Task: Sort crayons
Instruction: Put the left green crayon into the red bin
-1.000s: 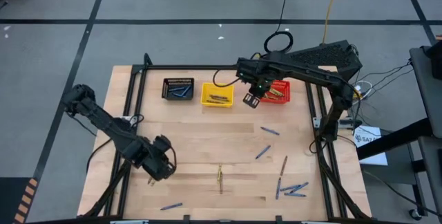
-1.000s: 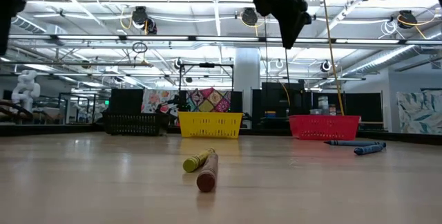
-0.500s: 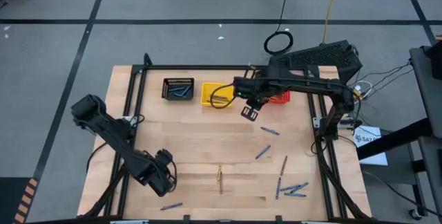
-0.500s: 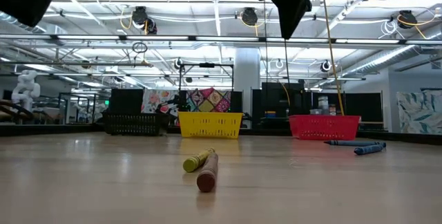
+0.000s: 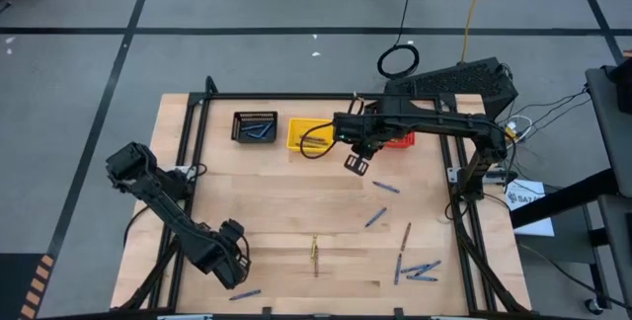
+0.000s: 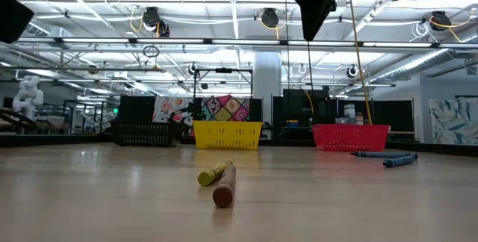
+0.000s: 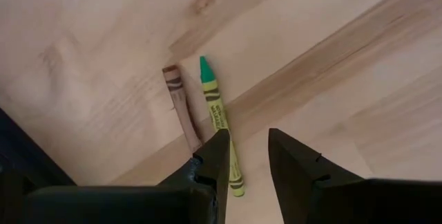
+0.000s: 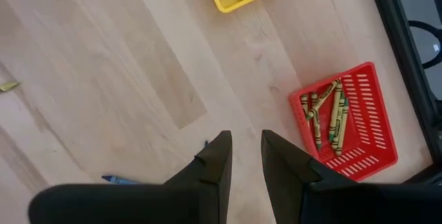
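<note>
My left gripper [image 5: 225,261] hangs open, pointing down, low over the table's near left part. Just beyond its fingertips [image 7: 248,156] a green crayon [image 7: 215,110] and a brown crayon [image 7: 181,106] lie side by side on the wood; the brown one's end runs under one finger's tip in the wrist view, untouched. My right gripper [image 5: 355,163] [image 8: 246,155] stands open and high over the table, in front of the yellow basket [image 5: 310,135] and the red basket [image 8: 359,106]. Nothing is between its fingers. An olive-yellow and a brown crayon [image 5: 315,253] lie mid-table.
A black basket [image 5: 255,127] with blue crayons stands at the far left. Loose blue crayons [image 5: 386,188] [image 5: 375,218] [image 5: 420,271] and a brown one [image 5: 406,233] lie at the right. Another blue crayon [image 5: 245,293] lies near the front edge.
My left gripper has gone toward the table's near edge and down, turning a little, and now hangs close over the green and brown crayons. My right gripper has moved slightly toward the near edge. Neither has opened or shut.
</note>
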### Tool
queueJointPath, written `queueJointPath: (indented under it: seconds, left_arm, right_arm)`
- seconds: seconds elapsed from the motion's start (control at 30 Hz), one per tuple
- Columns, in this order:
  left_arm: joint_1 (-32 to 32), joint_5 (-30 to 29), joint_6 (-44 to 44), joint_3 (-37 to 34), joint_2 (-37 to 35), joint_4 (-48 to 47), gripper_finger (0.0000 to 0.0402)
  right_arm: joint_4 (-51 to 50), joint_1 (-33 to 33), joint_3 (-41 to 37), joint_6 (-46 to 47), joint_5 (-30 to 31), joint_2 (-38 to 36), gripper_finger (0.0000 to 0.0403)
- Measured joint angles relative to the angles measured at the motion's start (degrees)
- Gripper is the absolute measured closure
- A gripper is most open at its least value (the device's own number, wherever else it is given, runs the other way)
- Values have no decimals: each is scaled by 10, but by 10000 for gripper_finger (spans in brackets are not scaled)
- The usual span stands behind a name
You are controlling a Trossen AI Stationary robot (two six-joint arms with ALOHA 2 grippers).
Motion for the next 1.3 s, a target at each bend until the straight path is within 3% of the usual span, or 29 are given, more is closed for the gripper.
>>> queueJointPath:
  seconds: [0.47, 1.3]
  left_arm:
    - [0, 42, 5, 0, 28, 0, 309]
    - [1, 56, -10, -24, 47, 35, 309]
  right_arm:
    - [0, 6, 0, 0, 0, 0, 339]
    - [6, 21, 0, -22, 0, 0, 339]
